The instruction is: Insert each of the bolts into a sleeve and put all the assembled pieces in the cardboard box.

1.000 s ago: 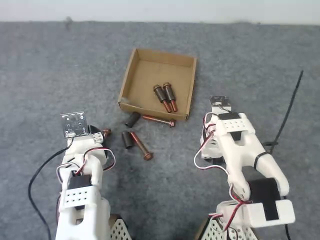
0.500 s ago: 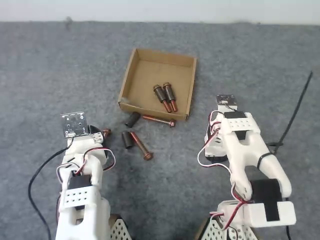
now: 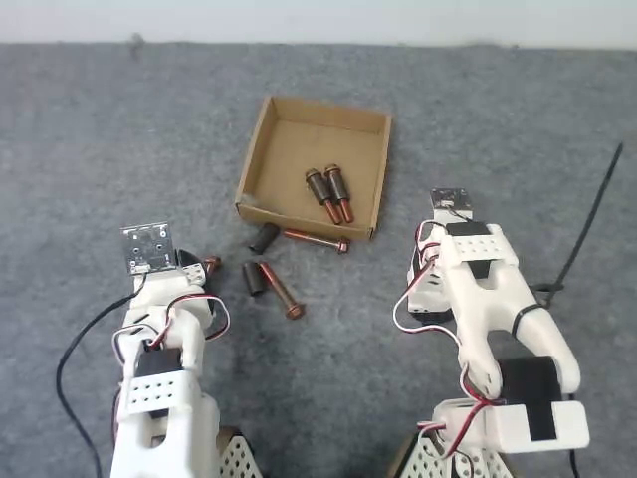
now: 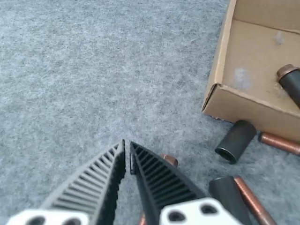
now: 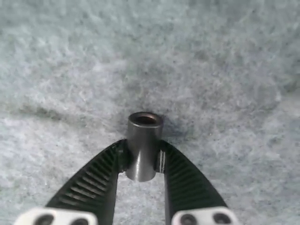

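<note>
The cardboard box (image 3: 253, 164) sits mid-table with two assembled pieces (image 3: 329, 195) inside. In front of it lie a loose dark sleeve (image 3: 264, 237), a copper bolt (image 3: 317, 239), and a second sleeve (image 3: 257, 278) beside another bolt (image 3: 282, 291). My left gripper (image 4: 127, 145) is shut, low over the carpet left of these. A third bolt (image 4: 168, 160) lies partly hidden under one of its fingers. My right gripper (image 5: 141, 148), right of the box, is shut on a dark sleeve (image 5: 144, 133) with its open end facing up toward the camera.
Grey carpet covers the whole table. A black cable (image 3: 587, 214) runs along the right side near the right arm. Open carpet lies left of and behind the box, and between the two arms.
The right arm, holding its sleeve, shifted a little to the right and away from the box, then stopped. The left arm and the loose parts have not moved.
</note>
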Controlling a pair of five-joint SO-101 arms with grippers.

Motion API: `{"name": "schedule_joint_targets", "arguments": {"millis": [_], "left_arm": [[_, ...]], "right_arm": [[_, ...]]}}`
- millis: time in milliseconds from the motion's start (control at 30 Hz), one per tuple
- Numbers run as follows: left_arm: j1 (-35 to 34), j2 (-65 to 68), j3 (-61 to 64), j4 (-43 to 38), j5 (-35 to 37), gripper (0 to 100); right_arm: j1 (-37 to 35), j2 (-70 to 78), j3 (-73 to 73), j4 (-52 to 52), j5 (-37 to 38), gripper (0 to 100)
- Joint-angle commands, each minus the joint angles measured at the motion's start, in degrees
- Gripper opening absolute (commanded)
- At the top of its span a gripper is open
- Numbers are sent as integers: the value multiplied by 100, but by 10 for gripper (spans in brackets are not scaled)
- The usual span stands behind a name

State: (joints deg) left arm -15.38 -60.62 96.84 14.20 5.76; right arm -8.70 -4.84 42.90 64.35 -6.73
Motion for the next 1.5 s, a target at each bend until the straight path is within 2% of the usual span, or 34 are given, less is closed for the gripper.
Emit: {"name": "schedule_joint_targets", "arguments": {"millis": [0,467,533,600,700,833,967,1267,1467], "left_arm": [[-35,-176,-75,9,-62,12],[-114,-176,-119,105,-26,12],[-387,-141,-523,554,18,12],[-774,-132,-1121,1547,299,12],[-862,-132,-1666,2611,246,12],[-484,-123,-1710,2936,-114,12],[-220,-123,-1947,3376,-167,12],[202,-114,-3169,5371,-176,13],[352,-114,-3354,5785,-352,13]], "right_arm": [[75,-347,-281,40,53,15],[75,-356,-281,48,53,7],[40,-356,-281,31,53,7],[40,-356,-281,-84,53,7],[48,-356,-281,-189,53,7],[57,-356,-281,-189,53,7],[75,-356,-281,-189,53,7],[75,-347,-281,-198,53,7],[84,-347,-281,-189,62,7]]}}
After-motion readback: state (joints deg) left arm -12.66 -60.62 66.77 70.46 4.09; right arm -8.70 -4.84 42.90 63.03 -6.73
